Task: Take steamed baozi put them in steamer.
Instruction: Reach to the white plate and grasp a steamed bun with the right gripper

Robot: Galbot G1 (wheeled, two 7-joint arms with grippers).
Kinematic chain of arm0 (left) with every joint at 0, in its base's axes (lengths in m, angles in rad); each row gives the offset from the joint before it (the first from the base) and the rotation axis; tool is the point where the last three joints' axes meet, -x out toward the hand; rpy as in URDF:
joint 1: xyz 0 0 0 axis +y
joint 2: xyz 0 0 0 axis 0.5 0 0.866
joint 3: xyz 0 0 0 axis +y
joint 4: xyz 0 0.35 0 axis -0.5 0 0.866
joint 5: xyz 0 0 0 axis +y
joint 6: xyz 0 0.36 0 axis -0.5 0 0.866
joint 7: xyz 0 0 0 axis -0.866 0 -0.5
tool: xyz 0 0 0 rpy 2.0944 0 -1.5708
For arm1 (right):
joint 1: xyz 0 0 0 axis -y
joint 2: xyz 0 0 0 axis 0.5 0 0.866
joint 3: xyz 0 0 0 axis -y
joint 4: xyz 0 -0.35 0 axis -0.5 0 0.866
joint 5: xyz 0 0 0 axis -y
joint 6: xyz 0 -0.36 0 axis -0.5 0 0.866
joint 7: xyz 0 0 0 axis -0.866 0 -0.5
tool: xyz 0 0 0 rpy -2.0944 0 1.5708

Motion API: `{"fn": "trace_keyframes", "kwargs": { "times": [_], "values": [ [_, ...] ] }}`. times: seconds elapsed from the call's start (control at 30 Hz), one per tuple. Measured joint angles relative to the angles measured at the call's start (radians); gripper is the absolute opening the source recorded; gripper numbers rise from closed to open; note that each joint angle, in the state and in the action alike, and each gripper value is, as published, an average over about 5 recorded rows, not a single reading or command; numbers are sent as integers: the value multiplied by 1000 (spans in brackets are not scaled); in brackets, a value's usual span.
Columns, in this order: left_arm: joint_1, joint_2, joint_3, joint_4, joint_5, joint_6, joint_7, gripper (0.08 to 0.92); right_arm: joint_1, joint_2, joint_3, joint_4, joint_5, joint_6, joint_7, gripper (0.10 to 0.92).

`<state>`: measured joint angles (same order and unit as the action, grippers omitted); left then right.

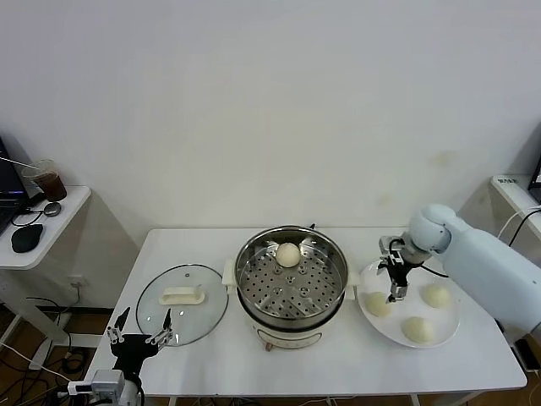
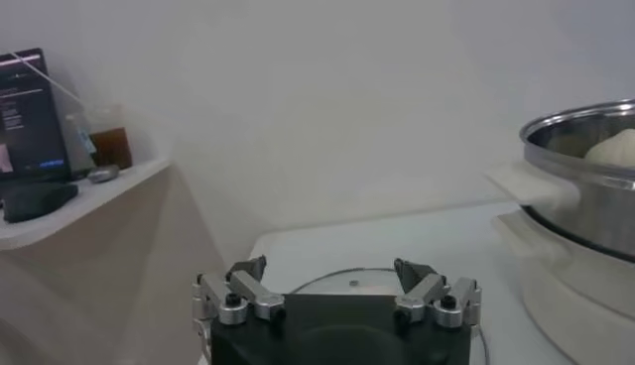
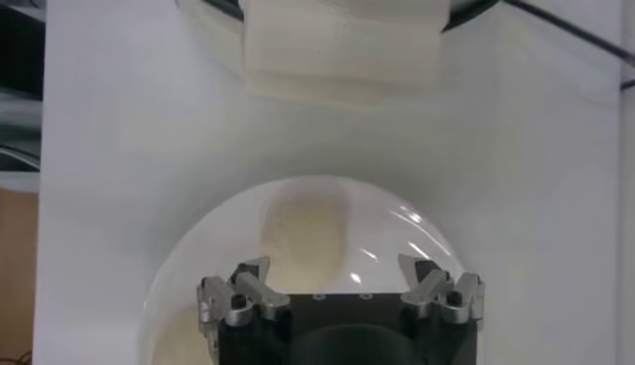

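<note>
The steel steamer (image 1: 292, 283) stands mid-table on its white base, with one baozi (image 1: 288, 254) on the far side of its perforated tray. Three baozi (image 1: 377, 304) (image 1: 436, 295) (image 1: 418, 329) lie on the white plate (image 1: 406, 342) at the right. My right gripper (image 1: 396, 283) hangs open and empty over the plate's left part, just above the leftmost baozi. In the right wrist view the gripper (image 3: 337, 283) is open, with that baozi (image 3: 303, 233) just ahead of its fingers. My left gripper (image 1: 139, 334) is open and parked well above the table at the front left.
A round glass lid (image 1: 182, 304) with a white handle lies left of the steamer and shows ahead of the left gripper (image 2: 332, 283) in the left wrist view (image 2: 357, 278). A side shelf (image 1: 38, 228) with a cup stands far left. The steamer's handle (image 3: 342, 50) is left of the plate.
</note>
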<state>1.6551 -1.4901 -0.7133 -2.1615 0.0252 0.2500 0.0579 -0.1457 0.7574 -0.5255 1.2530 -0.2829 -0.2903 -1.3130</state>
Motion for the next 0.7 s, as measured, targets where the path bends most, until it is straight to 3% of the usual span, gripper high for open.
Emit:
{"fn": "trace_keyframes", "kwargs": {
  "times": [0.7],
  "values": [
    [2,0,1,1,6,0,1,823,-74,52,57,-63,-86,27,6,823]
  ]
}}
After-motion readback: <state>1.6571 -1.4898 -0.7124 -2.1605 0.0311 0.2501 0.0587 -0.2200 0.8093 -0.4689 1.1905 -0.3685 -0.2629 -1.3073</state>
